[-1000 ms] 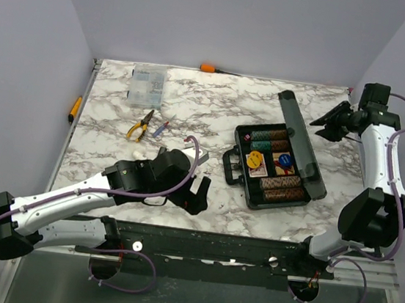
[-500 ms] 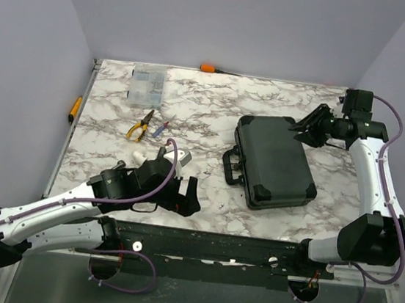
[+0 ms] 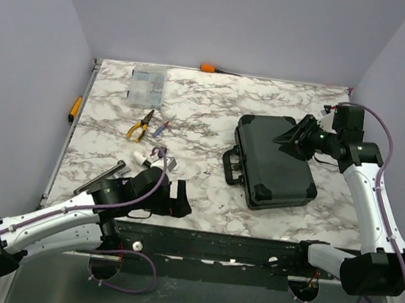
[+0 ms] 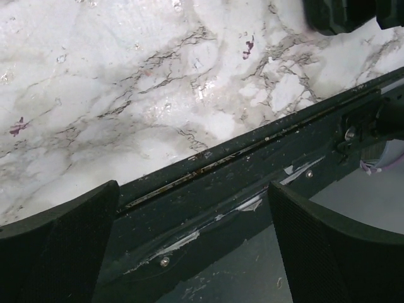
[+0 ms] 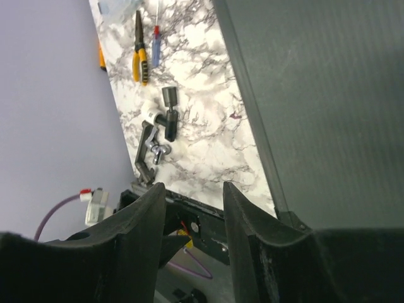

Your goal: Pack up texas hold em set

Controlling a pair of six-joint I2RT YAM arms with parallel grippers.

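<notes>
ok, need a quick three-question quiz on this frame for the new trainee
1. True or false: the black rectangular hard case lies with its lid shut.
2. Fill in: the ____ hand is over the far right part of the case's lid.
3. The left hand is: A) shut on the case's handle B) open and empty C) resting on the case's lid.
Key: 1 true. 2 right hand. 3 B.
</notes>
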